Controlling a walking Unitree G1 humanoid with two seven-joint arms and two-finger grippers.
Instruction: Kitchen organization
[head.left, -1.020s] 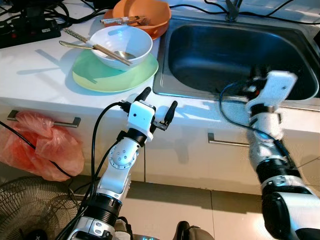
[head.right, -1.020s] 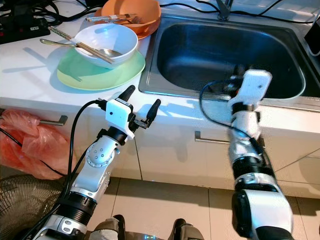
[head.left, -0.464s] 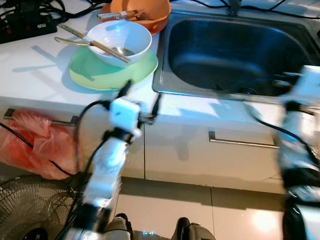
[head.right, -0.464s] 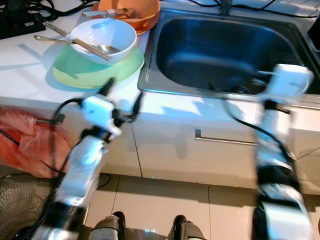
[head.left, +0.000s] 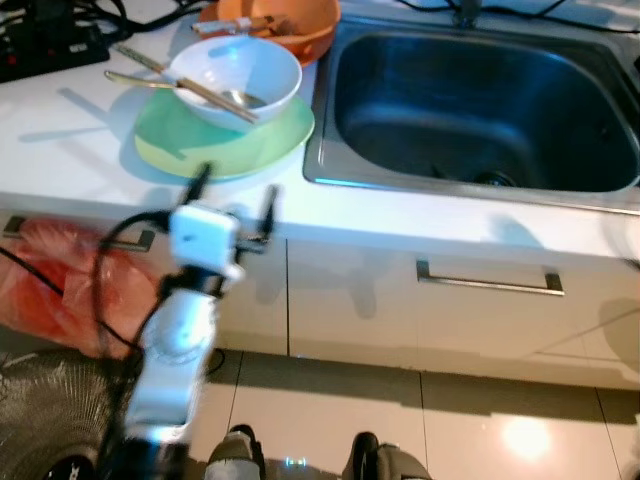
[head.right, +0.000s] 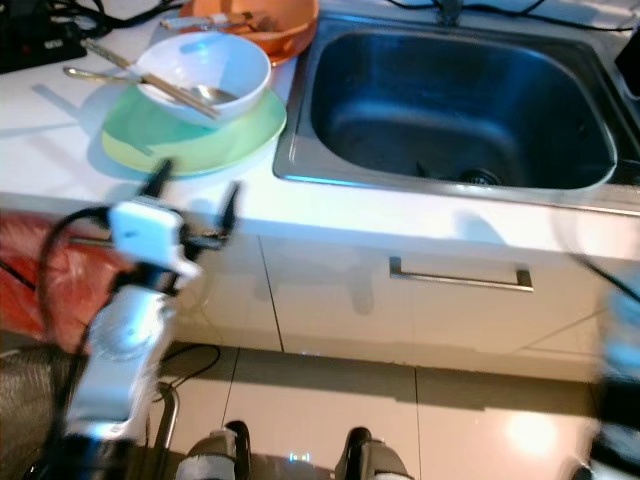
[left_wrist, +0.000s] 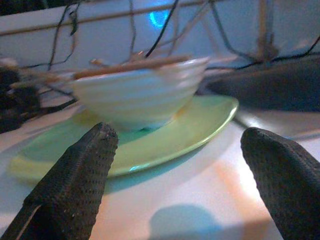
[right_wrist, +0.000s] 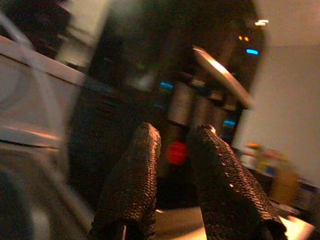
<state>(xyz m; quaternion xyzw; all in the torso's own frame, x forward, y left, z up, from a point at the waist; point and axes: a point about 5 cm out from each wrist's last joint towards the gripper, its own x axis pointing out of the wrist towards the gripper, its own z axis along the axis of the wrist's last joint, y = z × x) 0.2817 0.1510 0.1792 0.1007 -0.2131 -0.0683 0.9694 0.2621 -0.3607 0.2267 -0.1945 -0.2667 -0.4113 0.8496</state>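
Blurred left claw (head.left: 233, 196) spread wide before green plate (left_wrist: 200, 127); right claw (right_wrist: 172, 150) nearly clenched, empty

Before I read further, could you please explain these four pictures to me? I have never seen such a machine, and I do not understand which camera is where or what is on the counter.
This is a two-armed robot standing at a kitchen counter. The two wide pictures come from a camera on its head, looking down. The other two come from cameras on its wrists, looking along the black fingers.

On the counter a white bowl with chopsticks across it stands on a green plate. Behind them is an orange bowl, and beside them a steel sink.

The left gripper is open at the counter's edge, pointing at the plate and holding nothing. The right gripper has its fingers close together, nothing between them; its picture is dark and blurred.
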